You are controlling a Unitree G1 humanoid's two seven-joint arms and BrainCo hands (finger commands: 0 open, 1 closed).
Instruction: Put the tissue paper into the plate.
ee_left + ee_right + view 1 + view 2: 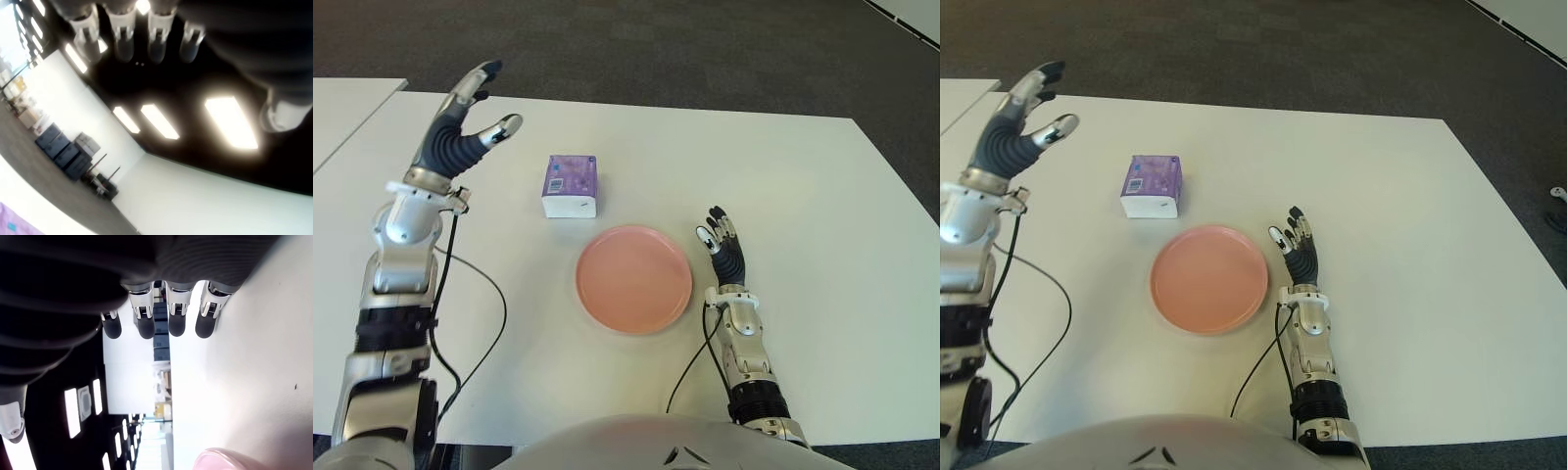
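Tissue pack point(571, 185) lay on surface point(783, 176), outside pink plate point(633, 278) | left hand point(460, 127) raised, fingers spread, empty | right hand point(722, 247) beside plate, fingers extended, empty | nothing grasped yet

White table point(803, 196) on dark carpet point(656, 49).

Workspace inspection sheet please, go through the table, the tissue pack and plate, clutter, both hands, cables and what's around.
Surface: white table, bare apart from the job's things.
Job's things: purple tissue pack on the table, just beyond the pink plate; plate holds nothing.
Clutter: nothing seen.
Hands: left hand raised left of the pack, fingers spread; right hand right of the plate, fingers open.
Cables: black cable from the left arm.
Surroundings: dark carpet.
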